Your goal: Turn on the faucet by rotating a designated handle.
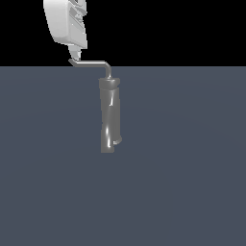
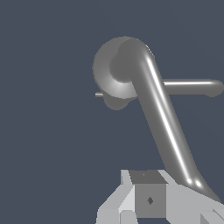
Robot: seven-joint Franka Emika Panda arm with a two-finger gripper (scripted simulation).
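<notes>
The faucet [image 1: 109, 115] stands upright near the middle of the exterior view, on a flat blue-grey worktop [image 1: 192, 182]. Its glossy grey column is slightly twisted, with a small nub [image 1: 117, 140] low on the side toward the exterior view's right. From the column's top rises the handle [image 1: 93, 63], a thin grey rod that bends at a curved elbow and runs level toward the exterior view's left, ending in a small angled tip.

The white gripper [image 1: 73, 54] hangs in the upper left of that frame, its lower end right at the handle's tip. The wrist view looks along the handle [image 2: 162, 118], which runs from the column's rounded top [image 2: 109, 72] to the gripper [image 2: 151, 199] at the frame's lower edge. Whether the jaws are open or closed on the rod cannot be told.
</notes>
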